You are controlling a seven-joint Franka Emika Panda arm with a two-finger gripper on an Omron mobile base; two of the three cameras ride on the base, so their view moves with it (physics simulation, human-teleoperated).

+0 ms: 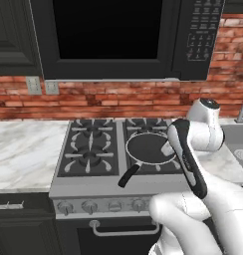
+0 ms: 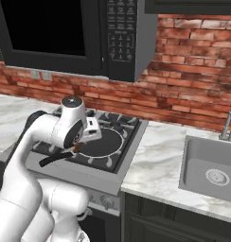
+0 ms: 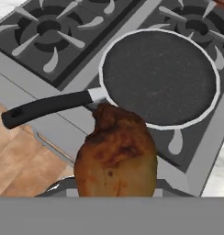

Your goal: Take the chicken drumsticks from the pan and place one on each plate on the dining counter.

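A glazed orange-brown chicken drumstick (image 3: pixel 116 156) fills the lower middle of the hand view, and my gripper (image 2: pixel 78 145) is shut on it. It hangs just above the stove's front edge, near where the pan's black handle (image 3: pixel 45 108) joins the rim. The pan (image 3: pixel 159 78) sits on the front right burner, and its dark inside is bare. In the right base view a bit of the drumstick (image 2: pixel 75 148) shows under the hand, over the pan (image 2: pixel 102 142). In the left base view my forearm covers the right edge of the pan (image 1: pixel 146 148). The plates and the dining counter are out of view.
The stove (image 1: pixel 91 149) has black grates, with knobs (image 1: pixel 88 205) along its front. A black microwave (image 1: pixel 108 35) hangs low over it against the brick wall. Marble worktops (image 1: pixel 24 149) flank the stove, and a sink (image 2: pixel 209 172) with a faucet lies to the right.
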